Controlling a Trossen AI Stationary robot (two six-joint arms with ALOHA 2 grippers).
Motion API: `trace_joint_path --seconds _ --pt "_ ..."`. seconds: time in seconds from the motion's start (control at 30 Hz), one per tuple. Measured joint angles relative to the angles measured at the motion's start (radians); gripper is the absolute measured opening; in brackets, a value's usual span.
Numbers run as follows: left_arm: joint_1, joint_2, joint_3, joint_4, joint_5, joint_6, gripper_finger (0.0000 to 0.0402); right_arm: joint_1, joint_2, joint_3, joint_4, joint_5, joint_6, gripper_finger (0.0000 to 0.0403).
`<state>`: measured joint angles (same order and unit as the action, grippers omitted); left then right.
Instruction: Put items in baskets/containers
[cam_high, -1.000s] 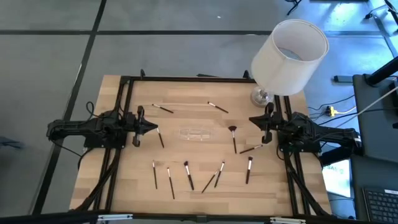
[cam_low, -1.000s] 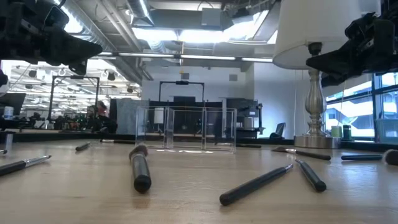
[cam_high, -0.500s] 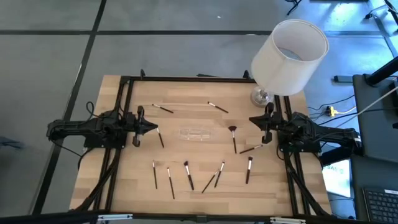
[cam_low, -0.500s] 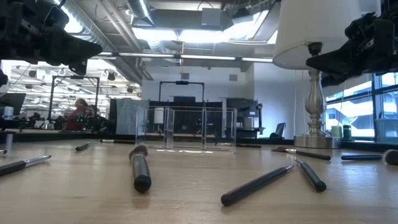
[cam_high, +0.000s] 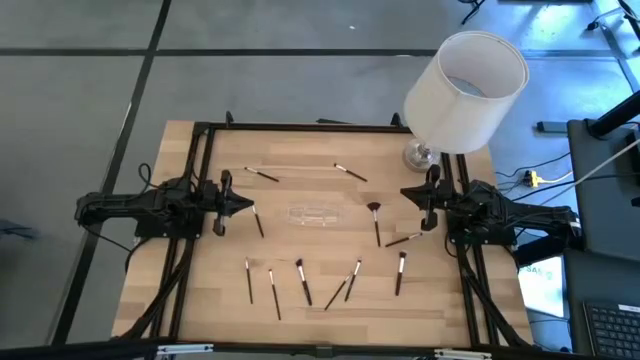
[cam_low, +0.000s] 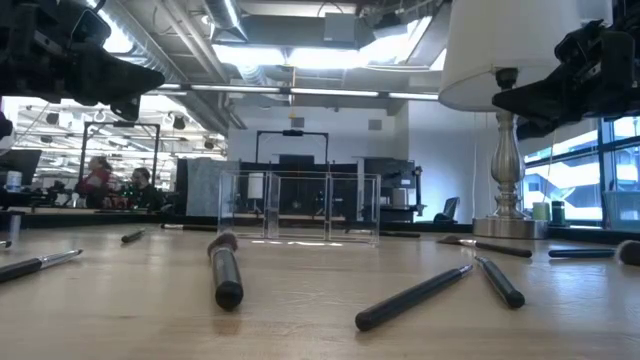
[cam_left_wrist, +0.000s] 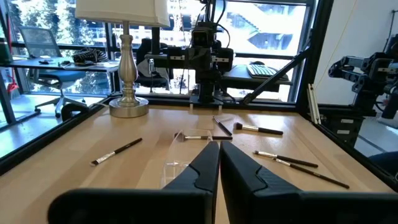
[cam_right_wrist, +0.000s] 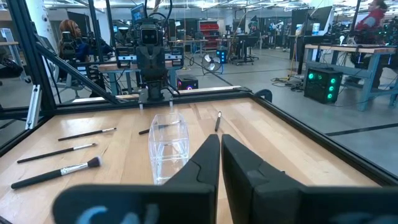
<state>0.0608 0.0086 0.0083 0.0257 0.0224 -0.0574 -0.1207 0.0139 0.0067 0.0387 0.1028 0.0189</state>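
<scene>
1. Left gripper (cam_high: 246, 207) hangs at the table's (cam_high: 205, 300) left edge, fingers pressed together, holding nothing
2. Right gripper (cam_high: 407, 195) hangs at the right edge, likewise closed and empty
3. Clear plastic box (cam_high: 315, 215) lies midway between them
4. Thin dark makeup brushes (cam_high: 302, 281) lie scattered around it
</scene>
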Motion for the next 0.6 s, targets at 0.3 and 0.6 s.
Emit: trace_joint_path --seconds 0.3,0.6 --pt "0.000 0.000 0.000 0.000 0.000 0.000 0.0010 0.000 0.000 0.000 0.000 0.000 0.000 0.0019" --pt "0.000 0.000 0.000 0.000 0.000 0.000 0.0010 0.000 0.000 0.000 0.029 -0.021 0.368 0.0019"
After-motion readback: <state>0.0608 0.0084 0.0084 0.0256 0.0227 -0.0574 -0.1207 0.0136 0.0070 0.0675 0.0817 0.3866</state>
